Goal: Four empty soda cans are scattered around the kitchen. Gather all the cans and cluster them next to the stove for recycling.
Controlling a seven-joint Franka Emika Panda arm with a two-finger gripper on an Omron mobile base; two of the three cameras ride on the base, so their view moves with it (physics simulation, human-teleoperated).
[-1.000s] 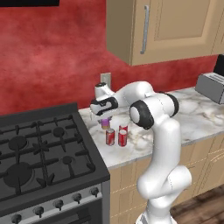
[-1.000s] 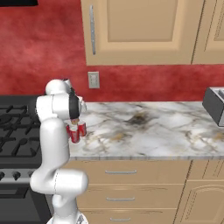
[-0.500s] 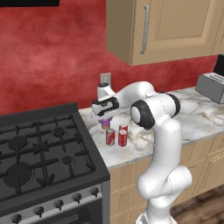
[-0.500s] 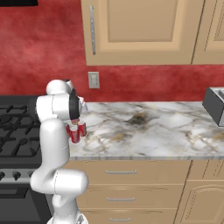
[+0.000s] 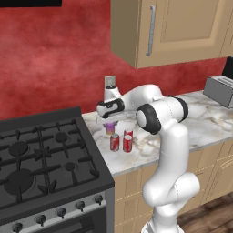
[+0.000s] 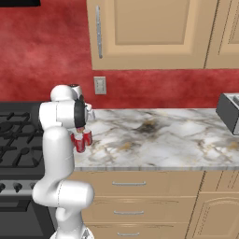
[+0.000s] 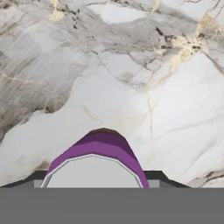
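Note:
My gripper [image 5: 110, 122] points down over the marble counter [image 5: 205, 123] just right of the stove [image 5: 41, 159] and is shut on the purple soda can [image 5: 109, 129], which hangs slightly above the surface. In the hand view the purple soda can [image 7: 98, 151] with its silver top sits between the dark fingertips [image 7: 154, 176]. Three red soda cans stand upright in a cluster just in front of it: two side by side [image 5: 114, 143] [image 5: 128, 144] and one behind [image 5: 129, 133]. From the right, the arm hides only part of the cluster; red cans [image 6: 80, 144] [image 6: 87, 137] show beside it.
A grey toaster [image 5: 220, 91] sits at the counter's far right end. A wall outlet [image 6: 99, 85] is on the red backsplash behind the arm. Wooden cabinets [image 5: 173, 27] hang overhead. The stove's [image 6: 14, 140] grates lie to the left of the cans.

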